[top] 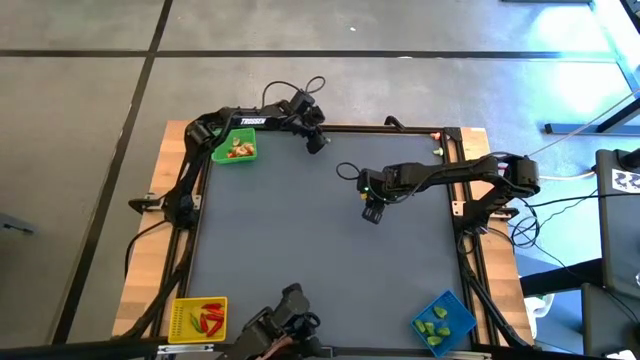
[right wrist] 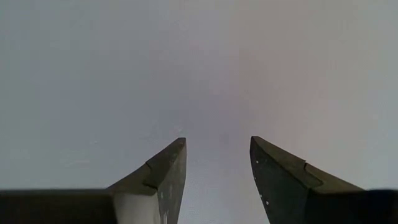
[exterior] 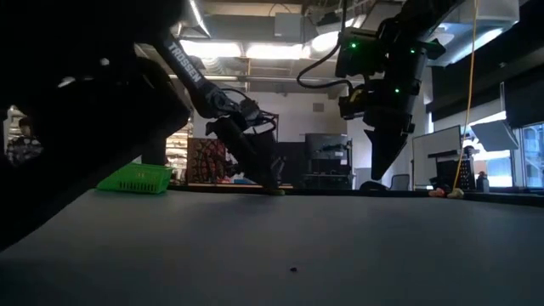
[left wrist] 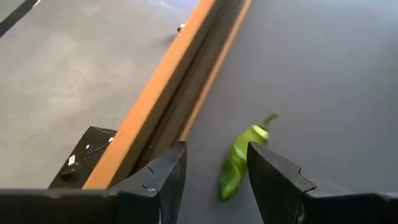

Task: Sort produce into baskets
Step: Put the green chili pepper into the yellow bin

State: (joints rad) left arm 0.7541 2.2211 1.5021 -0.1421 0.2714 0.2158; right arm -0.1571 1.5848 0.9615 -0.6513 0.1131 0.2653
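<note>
A small green chili pepper point(left wrist: 239, 163) lies on the dark mat near the table's far edge. My left gripper point(top: 316, 143) is open and low over it, one finger on each side, its tips down at the mat in the low view point(exterior: 274, 189). My right gripper point(top: 373, 212) is open and empty, raised above the bare middle of the mat point(exterior: 378, 166). The green basket point(top: 238, 148) at the far left holds pale and orange pieces. The yellow basket point(top: 198, 318) at the near left holds red pieces. The blue basket point(top: 443, 320) at the near right holds green pieces.
The table's wooden far rim and metal frame point(left wrist: 155, 93) run close beside the left gripper. A few small pieces lie by the far right corner point(exterior: 442, 193). A dark device with cables point(top: 285, 325) sits at the near edge, between the yellow and blue baskets.
</note>
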